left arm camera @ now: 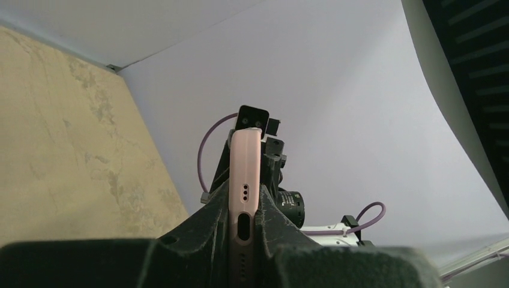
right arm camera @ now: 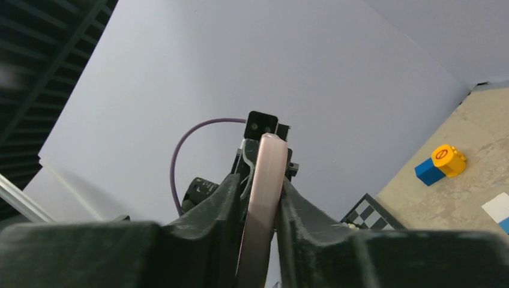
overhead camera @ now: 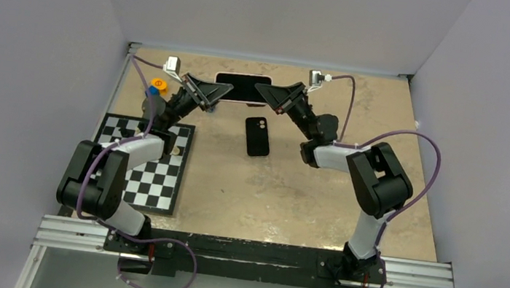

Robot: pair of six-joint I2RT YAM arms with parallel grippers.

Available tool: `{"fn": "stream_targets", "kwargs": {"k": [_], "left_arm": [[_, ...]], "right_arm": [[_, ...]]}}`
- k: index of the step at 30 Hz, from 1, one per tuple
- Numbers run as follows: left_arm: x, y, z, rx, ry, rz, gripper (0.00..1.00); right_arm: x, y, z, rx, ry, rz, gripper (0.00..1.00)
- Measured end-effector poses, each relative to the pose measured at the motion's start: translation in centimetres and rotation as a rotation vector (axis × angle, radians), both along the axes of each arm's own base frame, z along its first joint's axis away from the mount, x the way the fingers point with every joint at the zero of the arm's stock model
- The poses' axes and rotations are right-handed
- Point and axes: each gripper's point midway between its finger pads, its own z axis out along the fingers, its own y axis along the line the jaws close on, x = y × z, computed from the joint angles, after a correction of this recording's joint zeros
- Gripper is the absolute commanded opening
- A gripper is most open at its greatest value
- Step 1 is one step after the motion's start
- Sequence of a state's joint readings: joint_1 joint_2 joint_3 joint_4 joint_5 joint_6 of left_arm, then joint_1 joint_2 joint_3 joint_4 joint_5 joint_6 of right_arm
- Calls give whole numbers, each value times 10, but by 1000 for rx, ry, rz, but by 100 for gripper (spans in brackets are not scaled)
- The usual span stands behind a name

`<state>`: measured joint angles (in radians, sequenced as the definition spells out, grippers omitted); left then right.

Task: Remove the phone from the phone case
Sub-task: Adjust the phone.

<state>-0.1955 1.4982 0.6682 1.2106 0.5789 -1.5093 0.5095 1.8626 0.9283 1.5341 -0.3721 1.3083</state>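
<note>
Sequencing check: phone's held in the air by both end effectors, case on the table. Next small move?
Probably open the left end effector: the right end effector also clamps the phone, and the case lies separate on the table, so one arm can set it down.

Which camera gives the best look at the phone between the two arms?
The top external view: the phone shows its whole dark face, ends in the left claw and right claw. The left wrist view shows only its pink end with the port; the right wrist view, just a thin pink edge.
</note>
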Motion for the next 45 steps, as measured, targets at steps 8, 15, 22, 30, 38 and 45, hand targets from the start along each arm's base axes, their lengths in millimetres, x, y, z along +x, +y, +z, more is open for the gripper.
{"fn": "stream_targets", "kwargs": {"k": [8,15,22,30,38,45], "left_arm": [[5,-7,-9,157,-7,14,41],[1,-12,-28,426,141,22,71],[-13,3,-40,662,120,63,73],[-46,-52,13,814,-257,-220,74],[-70,-79,-25,770,-260,-497,78],[-101,-101,-14,689,-357,-639,76]], "right_arm": [[9,-8,-17,-63,97,13,0],[23,-81,-28,-246,103,-99,0],[43,-114,-44,-689,114,-168,0],[1,-104,-96,-966,146,151,0],[-44,-101,-110,-994,108,357,0],[-61,-92,-63,-942,-80,399,0]]}}
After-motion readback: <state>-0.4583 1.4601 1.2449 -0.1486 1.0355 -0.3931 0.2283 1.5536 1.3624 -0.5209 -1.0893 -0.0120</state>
